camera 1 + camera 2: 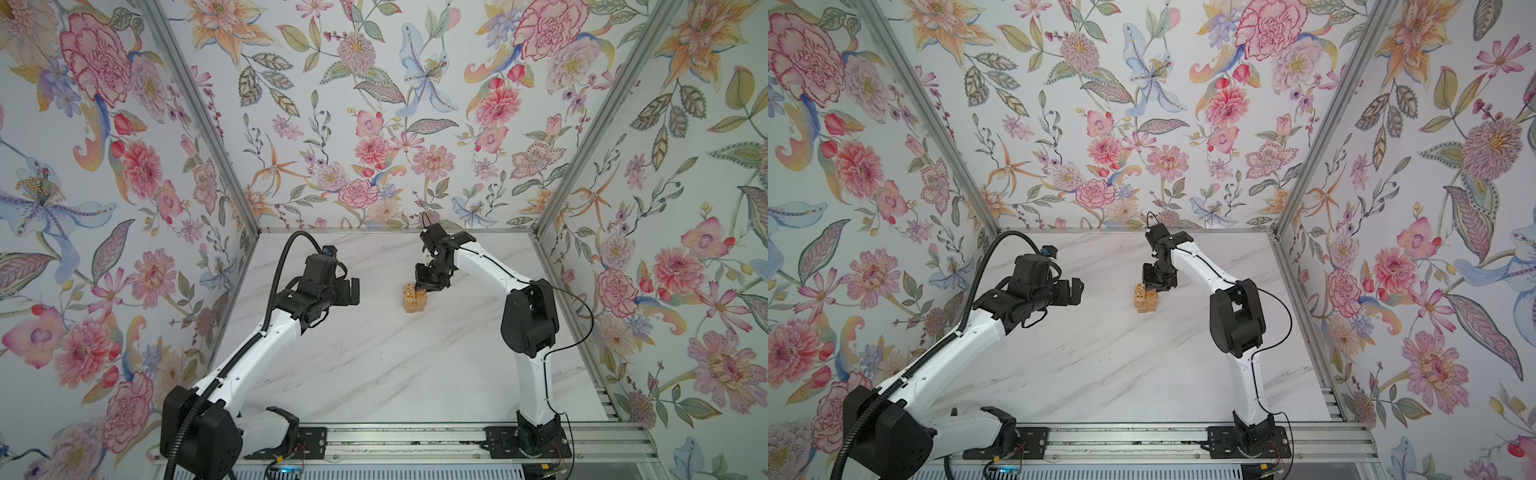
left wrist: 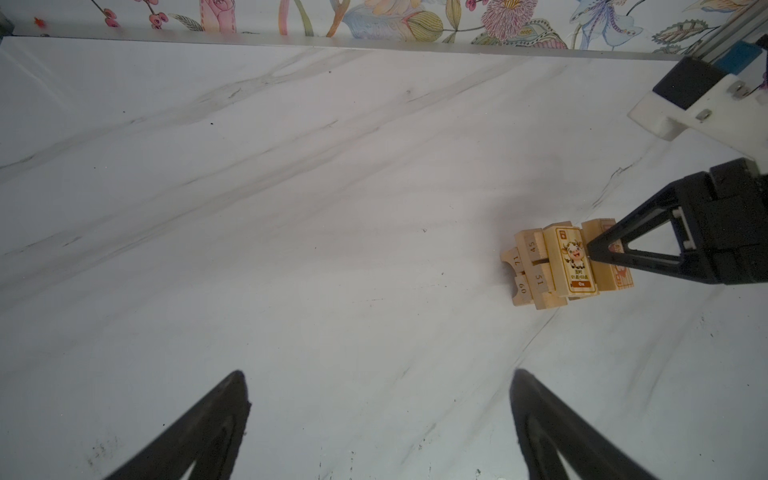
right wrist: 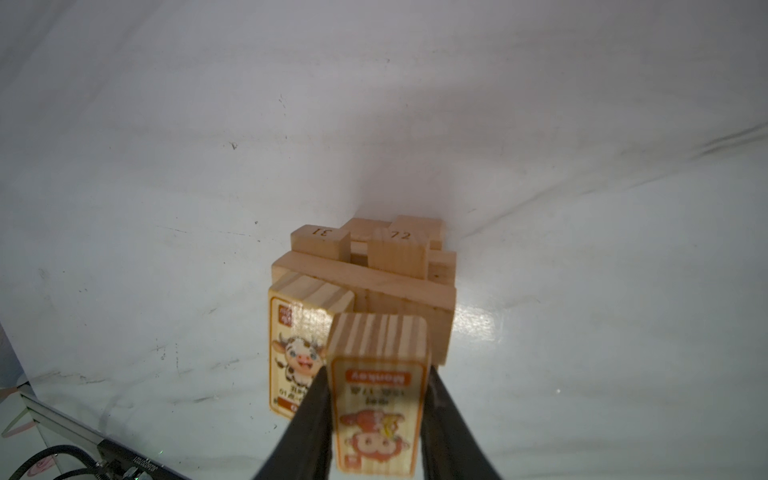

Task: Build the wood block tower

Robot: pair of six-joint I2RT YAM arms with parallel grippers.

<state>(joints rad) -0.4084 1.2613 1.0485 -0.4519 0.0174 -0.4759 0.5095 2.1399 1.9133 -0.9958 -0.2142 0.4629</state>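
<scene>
One block is not yet released: the monkey block (image 3: 378, 415), printed face up, sits between the fingers of the right pincer (image 3: 378, 374), which press on both its long sides. The grip reads as closed on it; whether the squeeze is slackening cannot be told. The piece lies alongside the cow block (image 3: 297, 353) on the top course of the tower (image 1: 414, 298), which stands near the middle of the table (image 1: 374, 374), toward the back wall. Whether it bears fully on the course below is hidden by the fingers. Under the top pair, several crossed courses of numbered blocks (image 2: 532, 266) show, fairly square, with small gaps. No loose pieces appear on the table in both top views, so by judgement stacking is all but done and this is likely the last piece. Left pincer (image 2: 379, 372) hangs spread wide and empty, well apart from the tower. Left to do, by judgement: let go, lift the right pincer straight up without dragging the top pair, and confirm the stack stands.
</scene>
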